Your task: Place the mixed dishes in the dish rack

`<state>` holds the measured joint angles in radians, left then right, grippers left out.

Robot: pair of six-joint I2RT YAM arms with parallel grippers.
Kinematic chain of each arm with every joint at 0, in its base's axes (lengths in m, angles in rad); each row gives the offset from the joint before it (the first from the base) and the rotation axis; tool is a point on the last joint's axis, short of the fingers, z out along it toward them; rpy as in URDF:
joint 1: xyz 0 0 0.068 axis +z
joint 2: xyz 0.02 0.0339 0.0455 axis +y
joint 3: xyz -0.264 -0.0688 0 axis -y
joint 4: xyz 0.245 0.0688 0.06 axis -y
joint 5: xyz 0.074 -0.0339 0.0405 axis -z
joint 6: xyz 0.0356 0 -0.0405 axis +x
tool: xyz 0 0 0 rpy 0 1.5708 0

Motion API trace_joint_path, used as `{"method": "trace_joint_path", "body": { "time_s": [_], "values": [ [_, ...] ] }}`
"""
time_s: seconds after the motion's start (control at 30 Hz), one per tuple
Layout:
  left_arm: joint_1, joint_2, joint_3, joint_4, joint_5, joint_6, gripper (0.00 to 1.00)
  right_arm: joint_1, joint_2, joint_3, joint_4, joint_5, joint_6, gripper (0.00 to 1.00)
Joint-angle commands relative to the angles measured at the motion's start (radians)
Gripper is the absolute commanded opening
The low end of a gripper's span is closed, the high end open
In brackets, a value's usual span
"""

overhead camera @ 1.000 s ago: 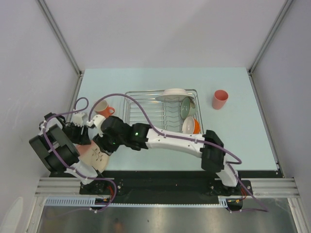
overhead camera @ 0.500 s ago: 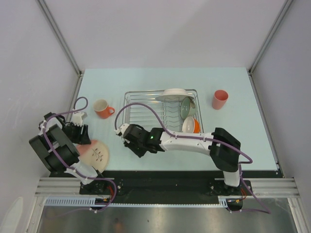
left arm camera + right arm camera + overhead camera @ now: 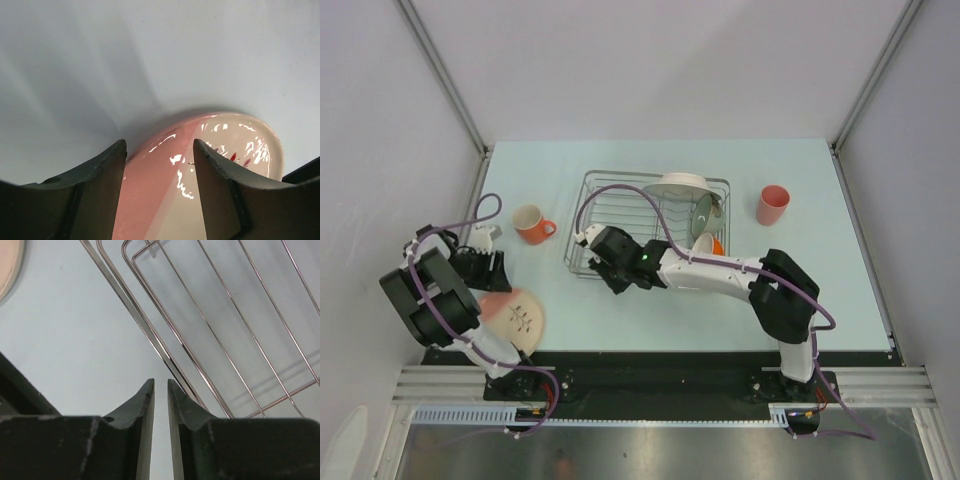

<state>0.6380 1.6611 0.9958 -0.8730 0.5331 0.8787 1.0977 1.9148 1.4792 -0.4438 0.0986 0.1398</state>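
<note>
The left pincer [image 3: 159, 146] hung spread, the salmon-pink plate [image 3: 200, 167] just beneath its tips. It should probably straddle the plate's rim squarely before closing. The right pincer [image 3: 160, 389], nearly pressed together and empty, sat against the near rim of the dish rack [image 3: 620, 200].

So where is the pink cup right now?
In the top view, the pink cup stands on the table, far right, just beyond the dish rack.

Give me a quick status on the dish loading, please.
Left fingers open, pointed at salmon-pink plate. Right fingers nearly closed, empty, beside dish rack. Orange mug and salmon-pink cup outside rack.
</note>
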Motion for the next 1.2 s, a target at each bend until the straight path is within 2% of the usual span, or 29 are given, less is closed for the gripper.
{"method": "trace_joint_path", "body": {
  "time_s": [0.0, 0.07, 0.17, 0.2, 0.27, 0.37, 0.53, 0.7, 1.03, 1.17],
  "values": [
    [-0.024, 0.017, 0.067, -0.017, 0.051, -0.049, 0.62, -0.064, 0.027, -0.010, 0.054, 0.073, -0.022, 0.22],
    [-0.021, 0.019, 0.099, -0.046, 0.047, -0.053, 0.62, -0.041, 0.023, -0.008, 0.076, 0.075, -0.028, 0.22],
    [0.000, -0.009, 0.121, -0.087, 0.030, -0.038, 0.62, 0.028, 0.033, 0.016, 0.091, 0.056, -0.034, 0.30],
    [0.009, -0.020, 0.127, -0.099, 0.025, -0.020, 0.63, 0.048, 0.039, 0.030, 0.086, 0.052, -0.032, 0.41],
    [0.043, -0.055, 0.142, -0.138, 0.007, 0.003, 0.65, 0.085, 0.069, 0.072, 0.068, 0.027, -0.017, 0.53],
    [0.106, -0.095, 0.144, -0.185, -0.021, 0.058, 0.67, 0.108, 0.092, 0.101, 0.082, -0.025, 0.010, 0.60],
    [0.232, -0.133, 0.075, -0.213, -0.093, 0.186, 0.68, 0.125, 0.151, 0.176, 0.090, -0.083, 0.040, 0.62],
    [0.339, -0.147, 0.006, -0.231, -0.124, 0.281, 0.68, 0.142, 0.275, 0.327, 0.071, -0.089, 0.026, 0.61],
    [0.403, -0.138, -0.023, -0.244, -0.150, 0.348, 0.68, 0.154, 0.527, 0.616, 0.036, -0.134, 0.032, 0.60],
    [0.422, -0.121, -0.034, -0.241, -0.163, 0.370, 0.68, 0.165, 0.578, 0.670, 0.024, -0.120, 0.014, 0.59]
  ]
}}
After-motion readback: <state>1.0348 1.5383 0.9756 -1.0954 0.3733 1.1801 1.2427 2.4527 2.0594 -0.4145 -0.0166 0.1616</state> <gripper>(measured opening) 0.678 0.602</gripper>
